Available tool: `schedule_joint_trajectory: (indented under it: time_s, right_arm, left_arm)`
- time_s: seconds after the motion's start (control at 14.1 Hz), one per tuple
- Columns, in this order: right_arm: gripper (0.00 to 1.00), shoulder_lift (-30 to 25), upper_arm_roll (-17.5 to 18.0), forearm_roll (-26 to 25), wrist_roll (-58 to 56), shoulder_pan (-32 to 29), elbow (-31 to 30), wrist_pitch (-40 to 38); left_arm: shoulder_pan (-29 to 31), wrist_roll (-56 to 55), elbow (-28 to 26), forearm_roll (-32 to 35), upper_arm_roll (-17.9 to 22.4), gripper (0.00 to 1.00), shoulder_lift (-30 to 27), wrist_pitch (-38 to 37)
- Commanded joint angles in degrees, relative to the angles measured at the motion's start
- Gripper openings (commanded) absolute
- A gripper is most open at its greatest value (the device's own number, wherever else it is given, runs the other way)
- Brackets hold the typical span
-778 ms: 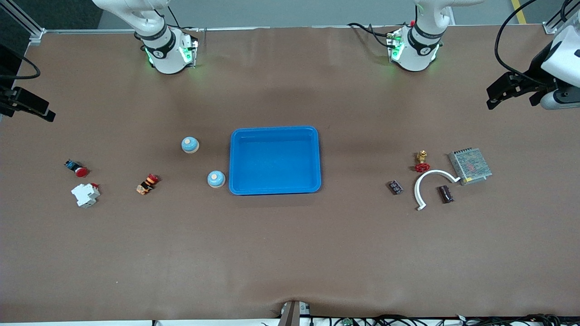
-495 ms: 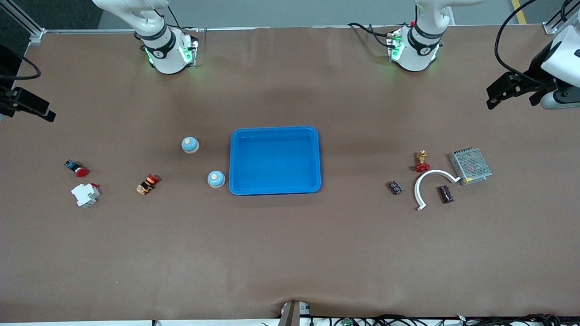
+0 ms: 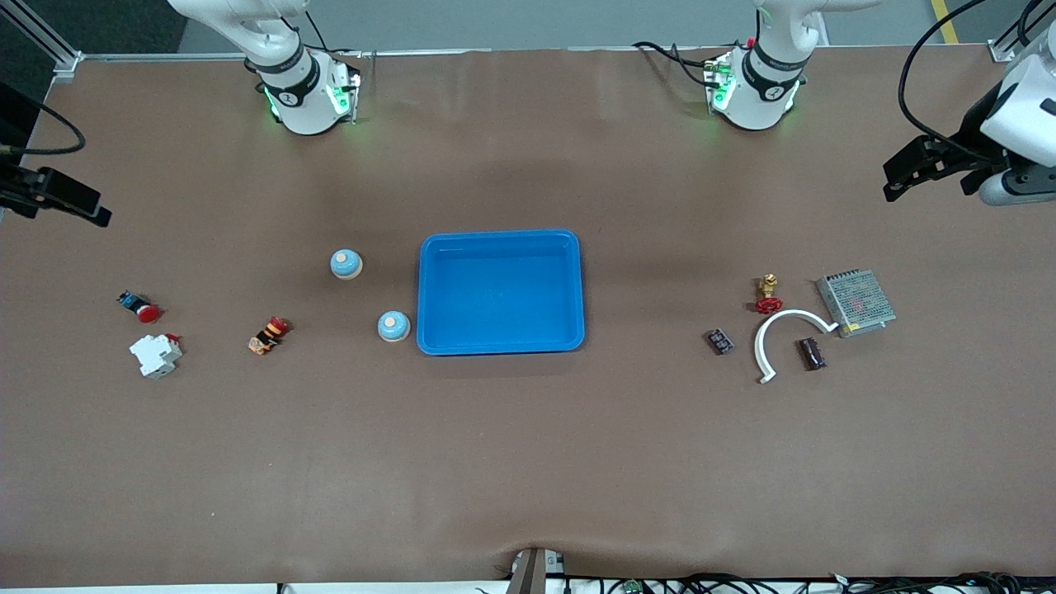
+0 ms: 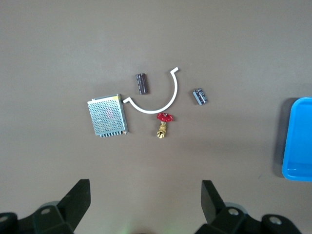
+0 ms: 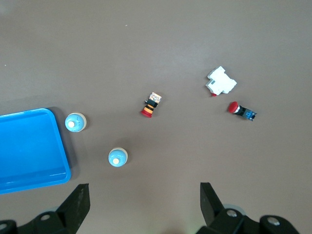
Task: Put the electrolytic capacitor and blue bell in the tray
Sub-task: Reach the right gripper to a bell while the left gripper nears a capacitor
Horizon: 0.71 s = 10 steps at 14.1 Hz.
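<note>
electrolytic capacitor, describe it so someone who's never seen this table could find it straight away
Start at the blue tray in the middle of the table and go toward the left arm's end, to the cluster around the white curved bracket. The electrolytic capacitor lies on its side inside that arc, nearer the front camera than the perforated metal box. It is a dark cylinder, unlike the flat dark block outside the bracket.

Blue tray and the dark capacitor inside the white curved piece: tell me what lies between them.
In the front view, between the blue tray and the dark capacitor lie bare table, a small black part and the white curved piece's arc.
</note>
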Motion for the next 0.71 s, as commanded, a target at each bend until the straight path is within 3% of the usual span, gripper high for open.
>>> schedule_joint_trajectory:
  time_s: [0.0,0.35,0.64]
  right_arm:
    - [1.00,-1.8,0.1,2.4,1.4,0.4,-9.7,7.7]
    - [1.00,-1.6,0.1,2.7,3.0,0.4,-27.5,29.5]
    - [1.00,-0.6,0.1,2.7,3.7,1.8,-35.5,39.1]
  left_arm:
    - [-0.4,0.0,0.1,0.5,0.0,1.00,2.1,-1.4]
    - [-0.8,-6.6,-5.0,-0.2,-1.4,1.00,4.1,1.5]
    - [-0.6,-8.4,-11.7,-2.4,-1.6,1.00,4.1,7.9]
